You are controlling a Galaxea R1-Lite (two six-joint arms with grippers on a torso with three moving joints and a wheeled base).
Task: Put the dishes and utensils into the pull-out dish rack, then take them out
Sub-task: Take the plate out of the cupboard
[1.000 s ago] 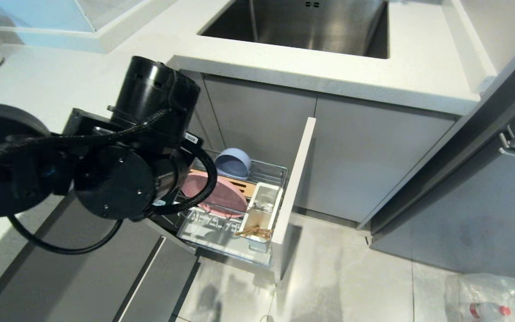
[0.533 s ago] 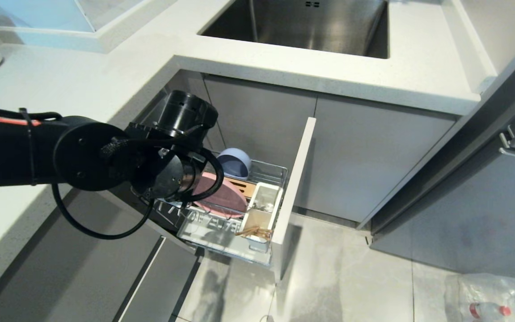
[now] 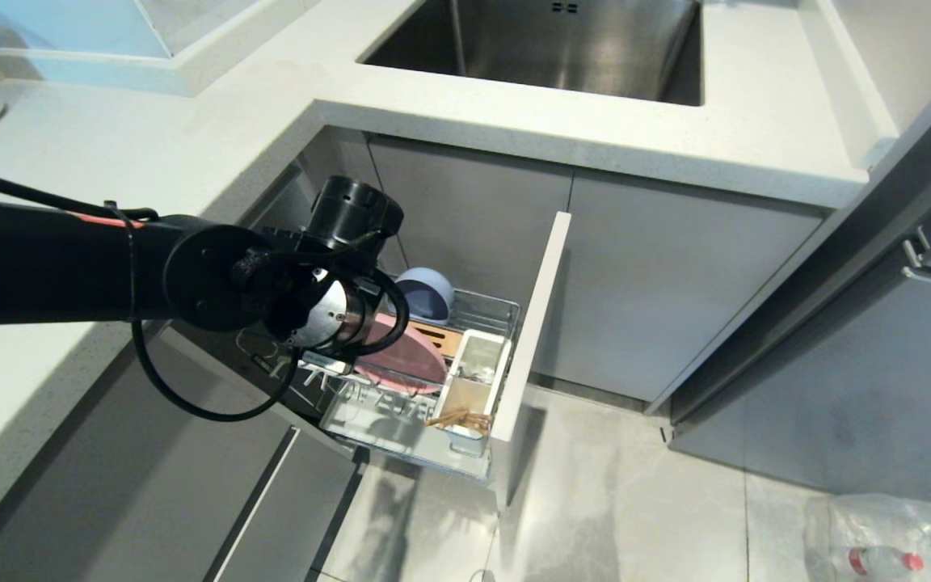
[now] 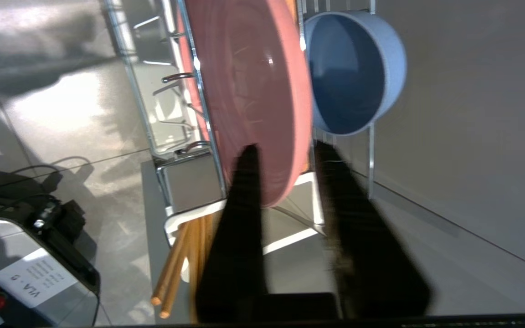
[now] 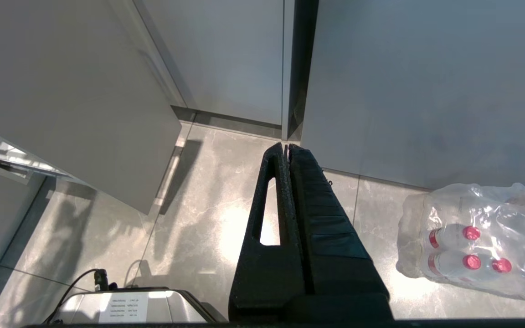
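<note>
Left wrist view, left tool (image 4: pixel 285 152) parted, fingers straddling pink plate (image 4: pixel 249 91) rim, right tool (image 5: pixel 286 148) pressed together.

The left gripper (image 4: pixel 283 150) has come down to the pink plate (image 4: pixel 249 91) and its fingers have opened around the rim.

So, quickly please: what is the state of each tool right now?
Left tool: open, fingers on either side of the pink plate's rim, not yet closed on it.
Right tool: closed, holding nothing, parked above the floor.
</note>
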